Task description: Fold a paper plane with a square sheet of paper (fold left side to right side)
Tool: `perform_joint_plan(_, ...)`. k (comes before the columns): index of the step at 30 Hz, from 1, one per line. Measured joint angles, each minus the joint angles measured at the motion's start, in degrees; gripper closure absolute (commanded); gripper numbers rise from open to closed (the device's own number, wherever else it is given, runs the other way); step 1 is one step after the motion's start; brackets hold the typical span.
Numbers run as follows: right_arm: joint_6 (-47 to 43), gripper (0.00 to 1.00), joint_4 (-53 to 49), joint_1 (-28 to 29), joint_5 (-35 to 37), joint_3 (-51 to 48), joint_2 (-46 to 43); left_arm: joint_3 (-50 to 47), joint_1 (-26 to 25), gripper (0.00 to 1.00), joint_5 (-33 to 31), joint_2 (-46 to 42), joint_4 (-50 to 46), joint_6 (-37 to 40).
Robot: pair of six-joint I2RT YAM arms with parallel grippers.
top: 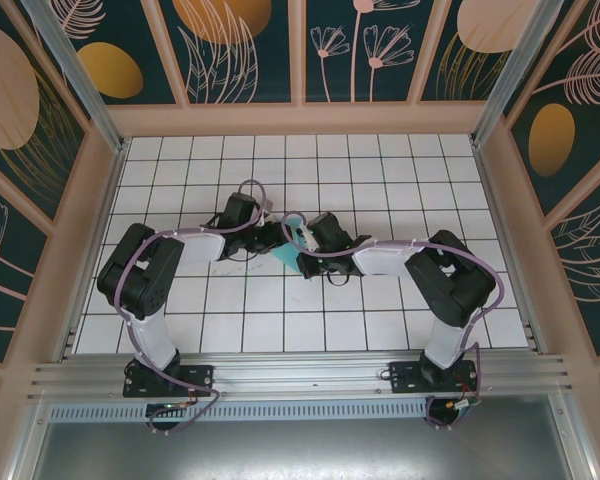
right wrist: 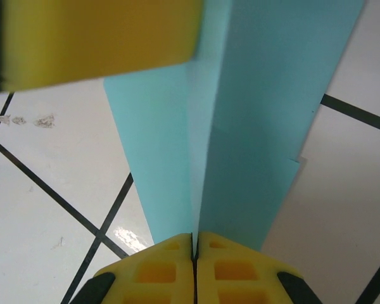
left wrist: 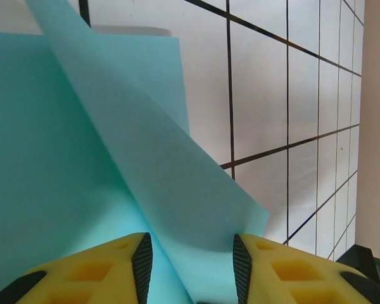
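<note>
The right hand (right wrist: 194, 248) is pinched fully closed on a raised crease of the turquoise-blue square sheet of thin matte paper (right wrist: 266, 95). The left hand (left wrist: 191, 256) stands part-open, with a lifted flap passing loosely between its fingers. The sheet lies between the two hands, mid-way across the white grid-tiled tabletop (left wrist: 259, 76). It looks light, limp and easily creased, so it is best taken gently at edges or folds.

bright even light, soft close-up blur
</note>
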Motion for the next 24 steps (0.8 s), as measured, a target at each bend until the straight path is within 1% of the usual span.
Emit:
perform_joint_plan(18, 1.05, 0.89, 0.5, -1.64, -4.17, 0.0, 0.17, 1.05, -0.24, 0.56, -0.85, 3.3, -0.22, -0.26)
perform_joint_plan(24, 1.05, 0.86, 0.66, -1.81, -4.39, 0.0, 0.33, 1.57, -0.44, 0.56, -1.7, 3.41, -0.94, -0.2)
